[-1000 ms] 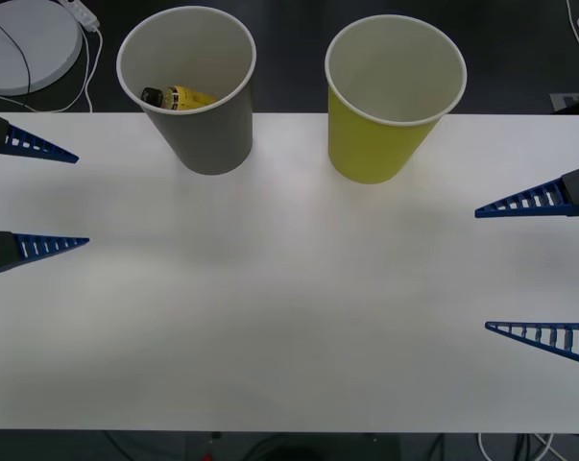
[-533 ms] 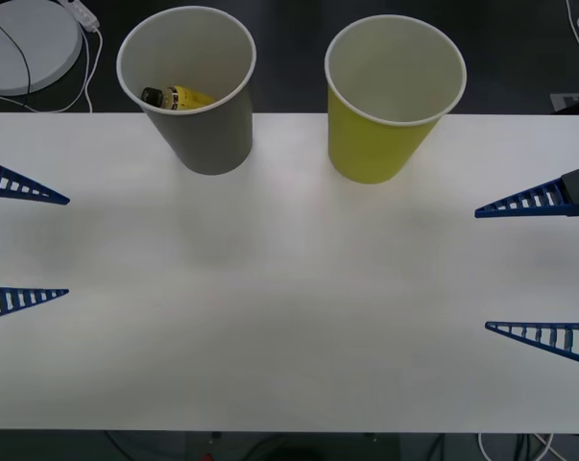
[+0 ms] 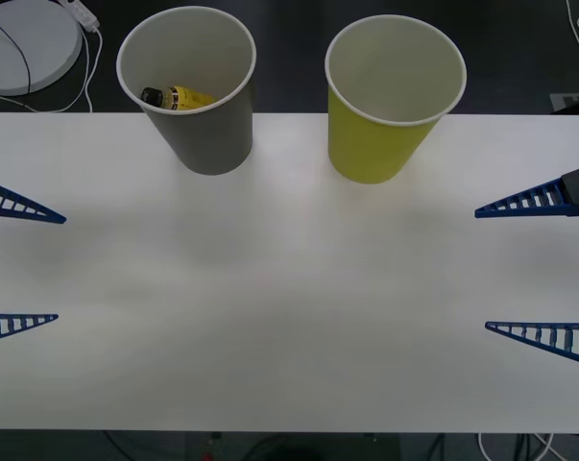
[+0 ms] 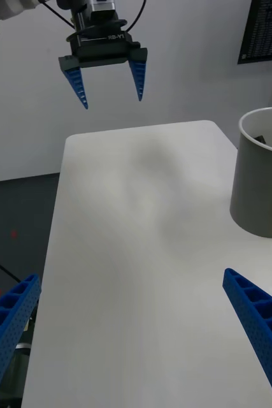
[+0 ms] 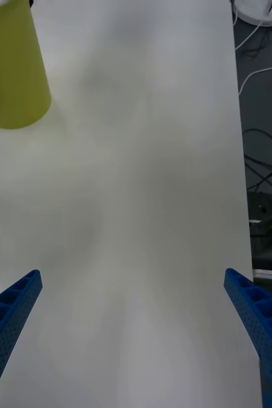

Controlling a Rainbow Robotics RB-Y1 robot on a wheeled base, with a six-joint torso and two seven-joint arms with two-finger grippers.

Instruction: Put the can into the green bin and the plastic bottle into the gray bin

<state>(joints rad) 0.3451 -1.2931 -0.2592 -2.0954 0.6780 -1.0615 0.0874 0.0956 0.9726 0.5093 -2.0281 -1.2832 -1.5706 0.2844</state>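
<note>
Inside the gray bin (image 3: 207, 125) lies the plastic bottle (image 3: 179, 96) (well apart from both spread grippers).

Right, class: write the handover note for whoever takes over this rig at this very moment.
Left end effector: open, holding nothing, over the white table at its left edge.
Right end effector: open, holding nothing, at the right edge.
The small yellow plastic bottle with a black cap lies inside the large gray paper cup: done.
The large yellow-green paper cup stands beside it, and what shows of its inside is bare.
No can visible; that step cannot be confirmed.
</note>
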